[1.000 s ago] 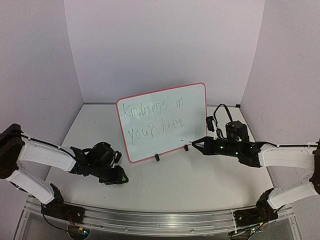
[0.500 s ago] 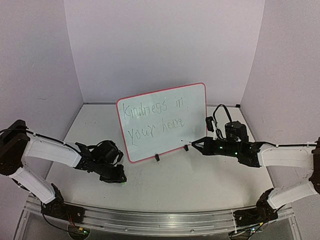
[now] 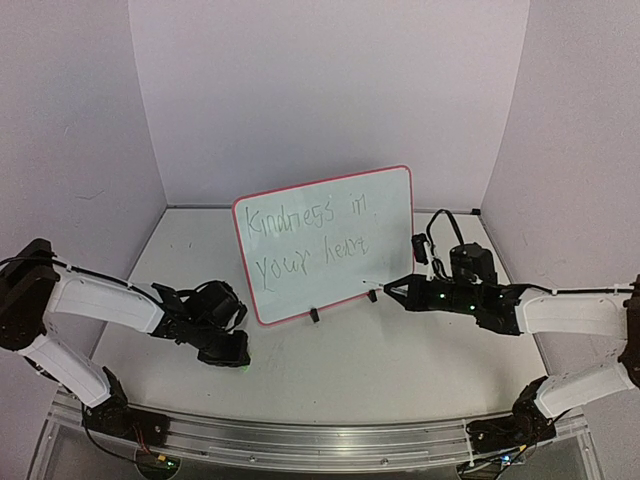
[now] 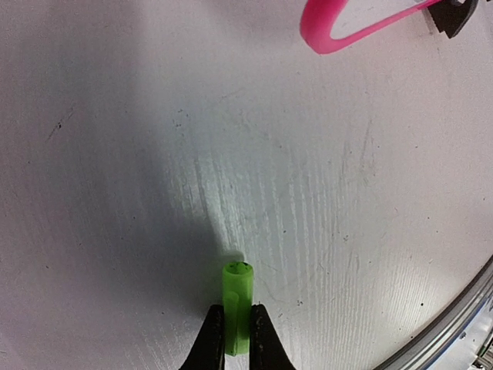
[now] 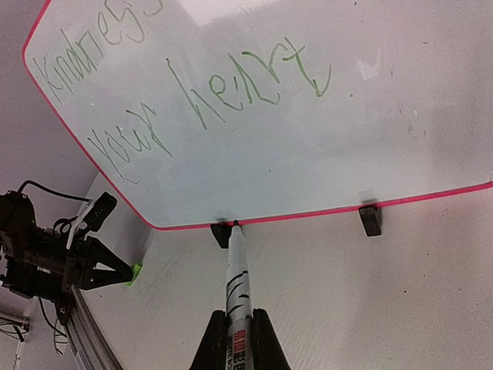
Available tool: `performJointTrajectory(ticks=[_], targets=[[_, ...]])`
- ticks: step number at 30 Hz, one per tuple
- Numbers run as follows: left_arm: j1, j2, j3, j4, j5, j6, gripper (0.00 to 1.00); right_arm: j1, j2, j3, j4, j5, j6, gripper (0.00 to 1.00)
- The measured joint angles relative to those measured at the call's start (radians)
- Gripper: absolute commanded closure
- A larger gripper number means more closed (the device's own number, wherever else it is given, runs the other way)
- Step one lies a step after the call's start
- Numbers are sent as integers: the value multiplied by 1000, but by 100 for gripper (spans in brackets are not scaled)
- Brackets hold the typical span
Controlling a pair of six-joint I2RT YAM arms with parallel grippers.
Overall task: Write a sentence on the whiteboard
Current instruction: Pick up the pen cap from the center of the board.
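Whiteboard [image 3: 325, 245] stands upright on the table [image 3: 400, 370]; sentence [image 3: 305, 240] appears complete in 2 lines. Right gripper [image 5: 236, 317] clamps the marker [image 5: 236, 270], tip at the lower rim. Left gripper [image 4: 236, 322] pinches the green cap [image 4: 237, 293]. Next move, likely capping, needs cap aligned with tip.

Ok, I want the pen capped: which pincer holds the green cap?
The left pincer, shut on the short green cap; the right pincer grips the marker instead.
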Motion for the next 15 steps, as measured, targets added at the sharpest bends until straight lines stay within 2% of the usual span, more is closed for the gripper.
performJointTrajectory(ticks=[7,15], targets=[[-6,-53,-6,-35,34,78,100,0,-22,24,-67,-79,-17,100],[-16,-166,-8,-21,153,243,100,1,1,231,-331,-343,-94,100]])
